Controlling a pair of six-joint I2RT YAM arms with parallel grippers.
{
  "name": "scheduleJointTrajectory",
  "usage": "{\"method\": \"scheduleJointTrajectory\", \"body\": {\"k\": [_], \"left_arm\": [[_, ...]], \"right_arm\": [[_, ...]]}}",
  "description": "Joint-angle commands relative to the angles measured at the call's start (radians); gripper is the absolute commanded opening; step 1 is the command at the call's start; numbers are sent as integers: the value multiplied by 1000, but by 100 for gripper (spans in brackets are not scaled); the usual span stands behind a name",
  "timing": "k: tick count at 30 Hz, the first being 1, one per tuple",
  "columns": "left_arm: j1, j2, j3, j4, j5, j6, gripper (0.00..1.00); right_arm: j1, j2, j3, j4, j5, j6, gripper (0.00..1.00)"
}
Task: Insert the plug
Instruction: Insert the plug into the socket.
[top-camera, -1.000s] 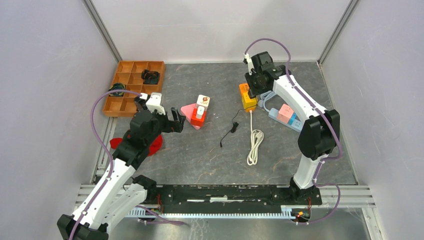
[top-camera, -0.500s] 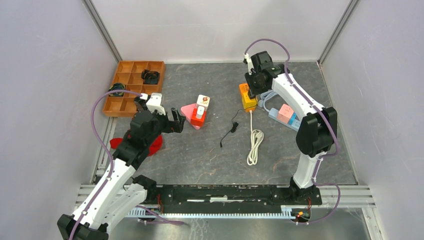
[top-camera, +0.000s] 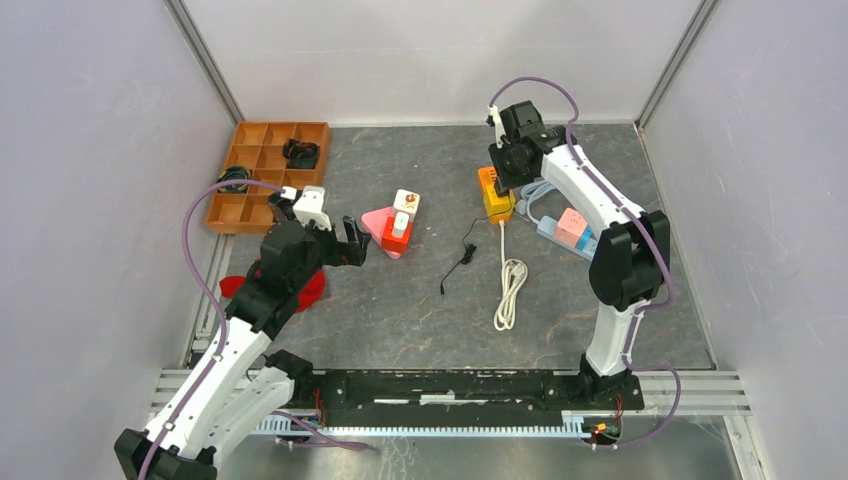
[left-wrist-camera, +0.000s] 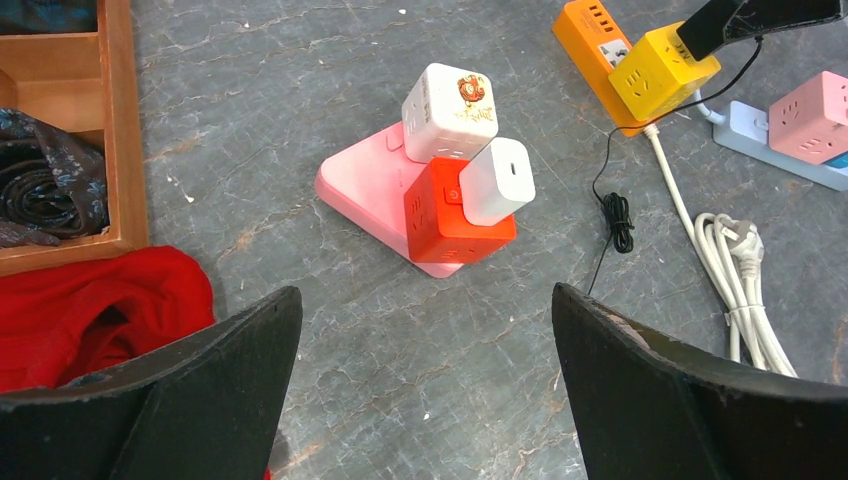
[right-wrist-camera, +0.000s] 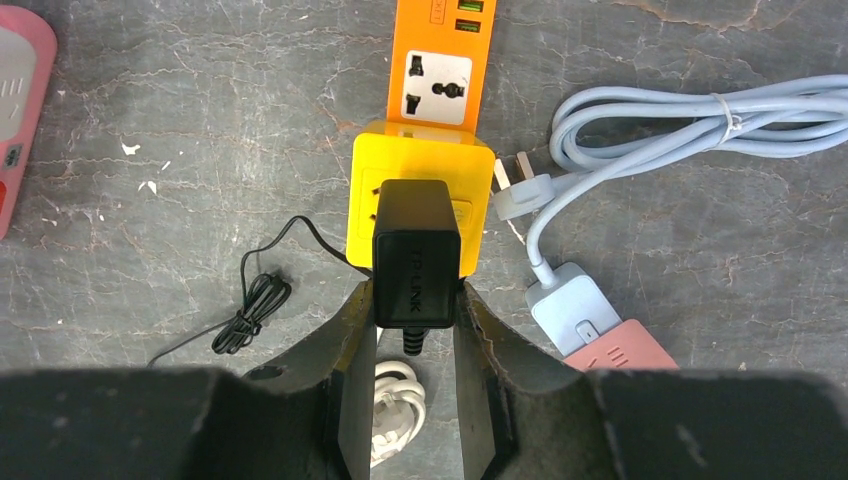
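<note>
right elbow (top-camera: 625, 262) has drawn inward; right gripper (right-wrist-camera: 414, 300), stretched to one o'clock, clamps the black tp-link adapter (right-wrist-camera: 415, 245) at the yellow socket cube (right-wrist-camera: 472, 175). left gripper (left-wrist-camera: 425, 298) gapes at nine o'clock.

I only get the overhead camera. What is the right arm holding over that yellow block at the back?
Observer: A black adapter, pinched in the right gripper, with its front end against the yellow block. How deep the pins sit is hidden.
Operator: Anything lying near it that I can't see?
Observer: A loose grey plug with bare prongs lies right beside the block.
Operator: And the left arm?
Observer: The left gripper is open and empty. It faces a white charger plugged into the top of a red cube.
</note>
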Motion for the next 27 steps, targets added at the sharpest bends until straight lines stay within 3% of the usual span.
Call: {"method": "scheduleJointTrajectory", "body": {"k": [1, 11, 27], "left_arm": [[-1, -16, -1, 28, -20, 55, 100], [0, -11, -2, 31, -16, 56, 100], [0, -8, -4, 31, -20, 59, 100]], "right_arm": [[-2, 43, 33, -22, -2, 10, 3], [19, 90, 48, -59, 48, -4, 1], [56, 139, -96, -25, 30, -26, 1]]}}
